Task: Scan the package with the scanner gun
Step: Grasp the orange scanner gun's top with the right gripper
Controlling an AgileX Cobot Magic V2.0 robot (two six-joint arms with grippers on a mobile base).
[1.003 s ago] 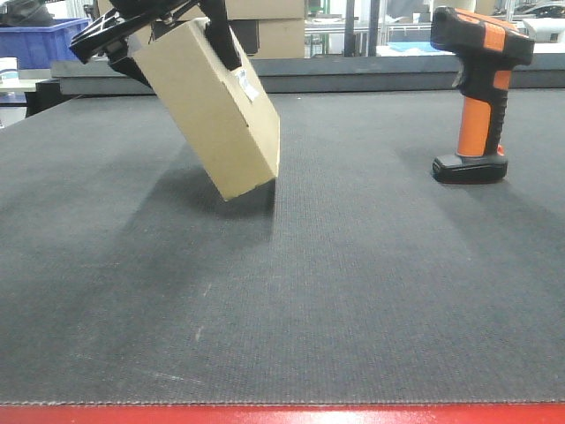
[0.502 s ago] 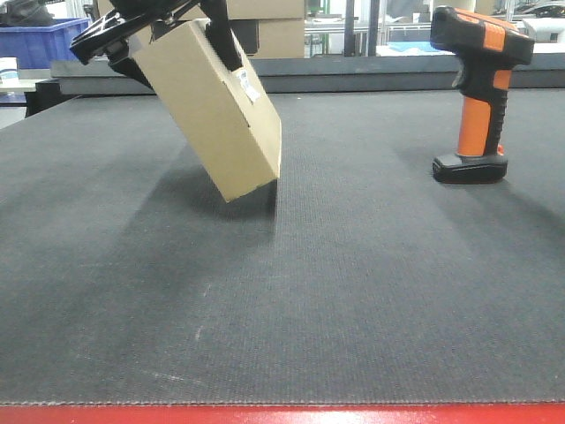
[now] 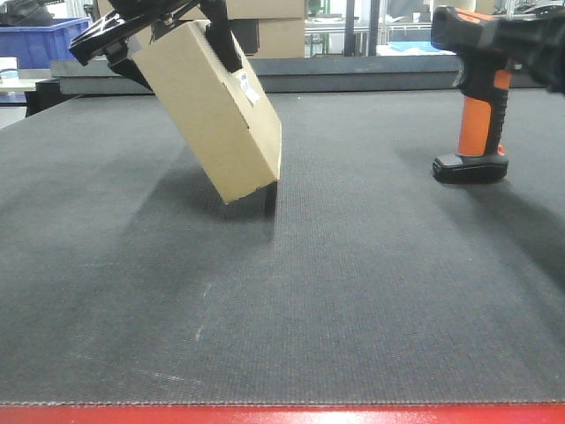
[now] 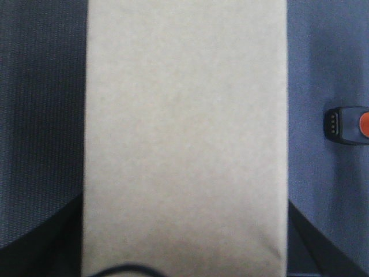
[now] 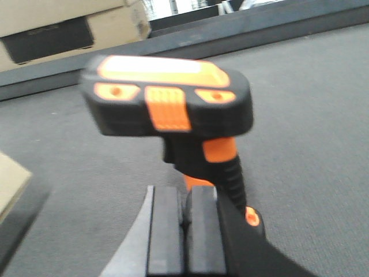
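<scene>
1. Blue plastic crate [image 3: 40, 40] sits way off in the back left corner, behind the dark grey woven mat [image 3: 353, 291] that covers the whole table. There's a red strip [image 3: 282, 415] along the near edge.
2. Next over is the left gripper [image 3: 177, 53], clamped on the top end of the package [image 3: 212, 110] with one black finger [image 3: 225, 44] down each side. The left wrist view is a wide band of tan cardboard [image 4: 184, 133] down the middle with mat on both sides, with dark finger shapes in the two bottom corners.
3. The package is tipped hard, top end leaning to the left and bottom corner pointing down at the mat in the left half of the table. Can't honestly tell if that corner touches the mat or hangs just above it. A small white label [image 3: 249, 88] is on the narrow side facing right.
4. Bigger cardboard boxes [image 3: 278, 35] are stacked behind the table, around the middle.
5. The scanner gun [image 3: 481, 106] stands upright on its flat black base at the far right, well apart from the package. It has an orange handle and a black head with orange on top.
6. The right gripper [image 5: 184, 231] is a blurry dark shape up by the scanner's head in the front view. From its own camera the two pads [image 5: 164, 231] look pressed together with nothing between them, right in front of the scanner's handle.
</scene>
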